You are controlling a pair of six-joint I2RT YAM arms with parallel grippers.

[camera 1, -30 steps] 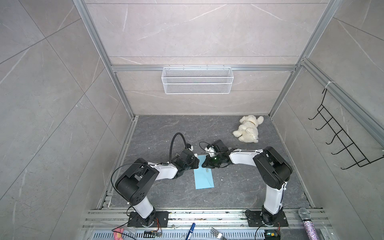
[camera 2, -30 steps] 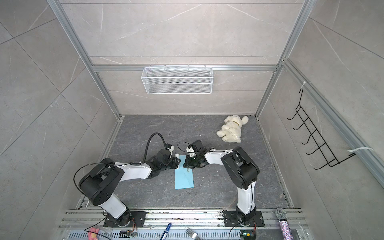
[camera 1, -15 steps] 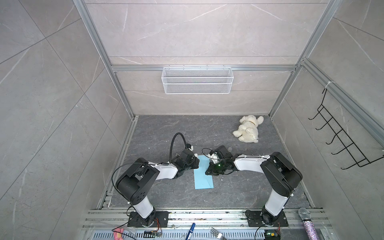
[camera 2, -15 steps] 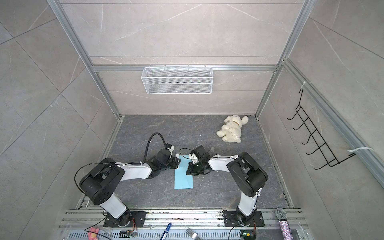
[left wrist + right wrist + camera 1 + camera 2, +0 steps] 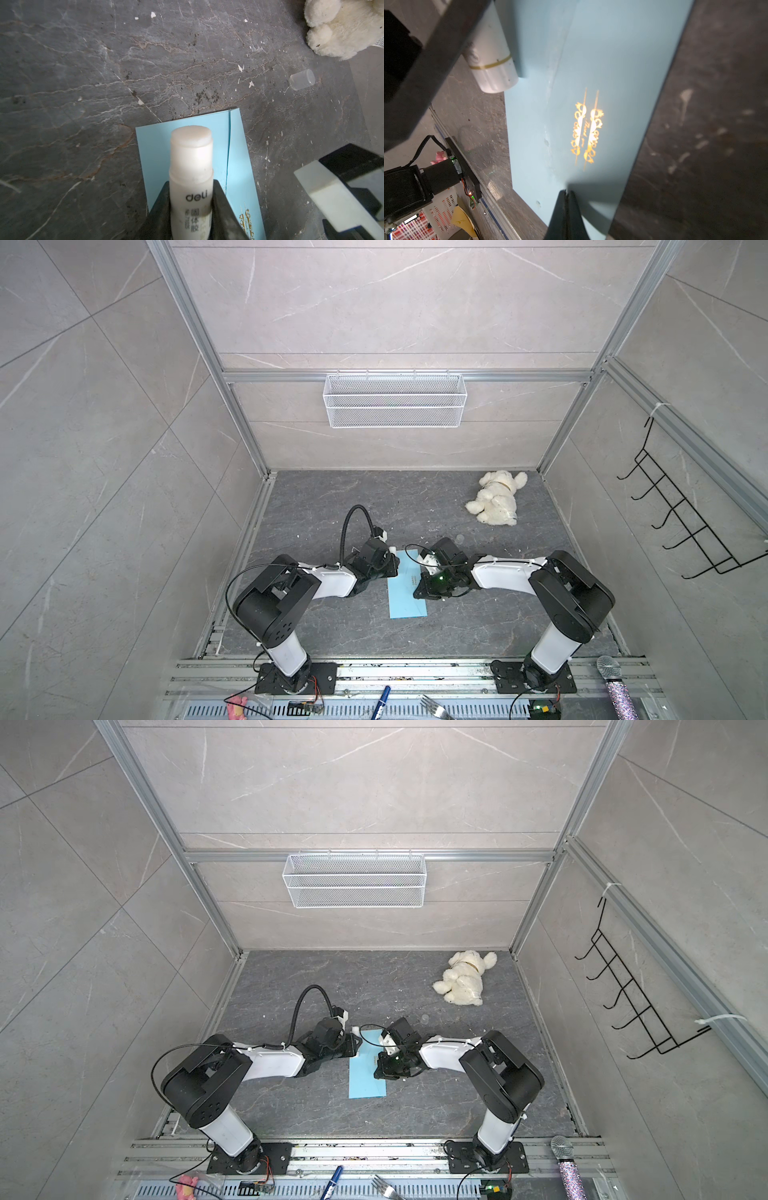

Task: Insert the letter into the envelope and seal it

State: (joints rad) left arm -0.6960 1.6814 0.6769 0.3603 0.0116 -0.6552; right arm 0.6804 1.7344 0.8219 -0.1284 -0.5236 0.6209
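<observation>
My right gripper (image 5: 566, 194), fingers shut and empty, seems to slide along the envelope's closed flap, pressing it down to seal it; no letter shows, probably inside. My left gripper (image 5: 191, 193) clamps 1 uncapped glue stick (image 5: 191, 153) over the flap end for sealing, its cap (image 5: 302, 79) lying beyond.

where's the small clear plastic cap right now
In both top views the small clear plastic cap lies on the dark stone tabletop, right of centre, between the white plush bear and the light blue envelope, touching neither.
</observation>
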